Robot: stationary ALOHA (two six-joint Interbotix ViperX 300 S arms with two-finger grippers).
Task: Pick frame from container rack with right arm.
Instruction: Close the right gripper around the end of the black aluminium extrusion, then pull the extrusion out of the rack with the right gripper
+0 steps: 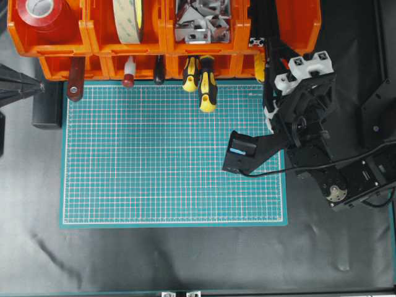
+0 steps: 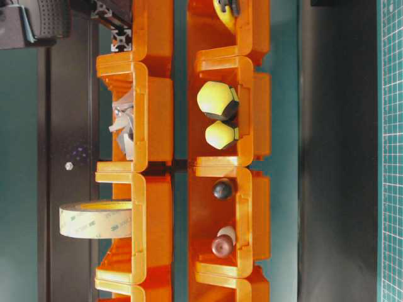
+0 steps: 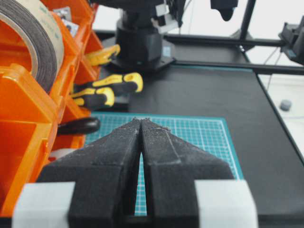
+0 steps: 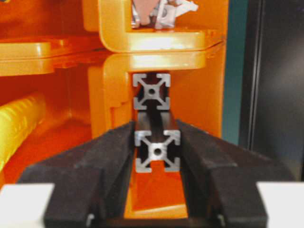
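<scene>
- Closing on the frame [image 4: 157, 151]: in the right wrist view the right tool [image 4: 157, 164] had its two black fingers [image 4: 111, 159] on either side of the lower of two stacked extrusion ends, inside a bin of the container rack [image 4: 161, 45].
- Tool state, right: the fingers flanked the frame's square end, seemingly touching its side faces; that view was soft, so a firm clamp could not be confirmed.
- Tool state, left: the left tool [image 3: 141, 124] had its fingers pressed together at the tips, holding nothing, hovering beside the green mat [image 3: 204, 133].
- Frame location: in the overhead view its silvery end [image 1: 257, 42] showed at the right end of the rack [image 1: 93, 46], partly under the right arm [image 1: 297, 117]. A second frame end [image 4: 151, 91] sat just above the one being gripped.
- Step in hand, judged: grasp phase of the pick; the frame was not yet lifted out of the bin.
- Next move, judged: finish closing, then draw the bar straight out along its length so it clears the orange walls and does not drag the upper bar with it.
- Readable writing: the tape roll [image 2: 96, 219] carried a repeated "3M" print on its outer face; no other label could be read. The mat showed grid lines and a small printed mark.
- Neighbouring bins held yellow-and-black screwdrivers [image 1: 207, 83] and metal brackets [image 1: 201, 21].
</scene>
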